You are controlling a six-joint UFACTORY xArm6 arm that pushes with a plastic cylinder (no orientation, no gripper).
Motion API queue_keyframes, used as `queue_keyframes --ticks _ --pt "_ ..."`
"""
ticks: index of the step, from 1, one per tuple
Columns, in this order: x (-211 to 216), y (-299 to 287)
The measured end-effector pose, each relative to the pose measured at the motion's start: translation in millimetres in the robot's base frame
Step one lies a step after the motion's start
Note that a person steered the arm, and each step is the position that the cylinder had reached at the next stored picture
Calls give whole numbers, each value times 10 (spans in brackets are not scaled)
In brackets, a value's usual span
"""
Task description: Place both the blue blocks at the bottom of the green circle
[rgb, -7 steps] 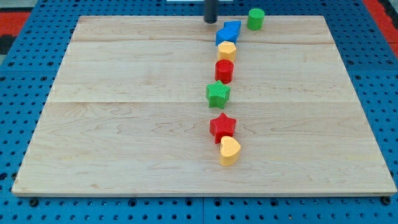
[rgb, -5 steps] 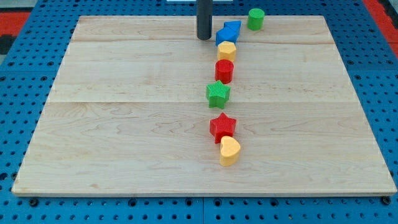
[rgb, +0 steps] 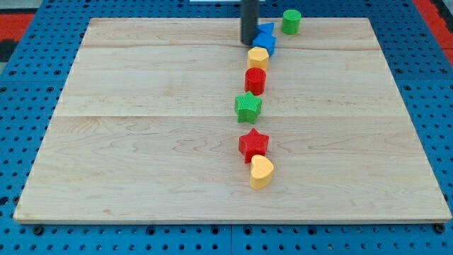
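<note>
Two blue blocks (rgb: pixel 264 37) lie pressed together near the board's top middle, their shapes hard to tell apart. The green circle (rgb: pixel 291 21) stands up and to their right, a small gap away. My tip (rgb: pixel 249 42) is at the left side of the blue blocks, touching or nearly touching them, and the rod hides their left edge.
Below the blue blocks runs a column: a yellow block (rgb: pixel 258 57), a red cylinder (rgb: pixel 255 81), a green star (rgb: pixel 248 107), a red star (rgb: pixel 253 144) and a yellow heart (rgb: pixel 260 171). The wooden board (rgb: pixel 141 142) lies on a blue pegboard.
My tip moved down and left beside the blue blocks, then right up against their left side. The lower block has shifted a little to the right.
</note>
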State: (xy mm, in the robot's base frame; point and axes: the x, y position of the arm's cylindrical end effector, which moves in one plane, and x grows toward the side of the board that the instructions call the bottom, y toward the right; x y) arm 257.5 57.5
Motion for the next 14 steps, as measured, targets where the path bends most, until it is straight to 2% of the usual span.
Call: queue_keyframes --ticks 1,2,3,4,5,6,7,10,11,13,14 --pt "-42 178" --pt "-18 -87" --pt "243 -33" --pt "326 84" --pt "304 -441" --pt "-104 -582" --pt "-429 -401" --pt "-232 164" --pt "-232 -124" --pt "-603 340" --pt "-505 399"
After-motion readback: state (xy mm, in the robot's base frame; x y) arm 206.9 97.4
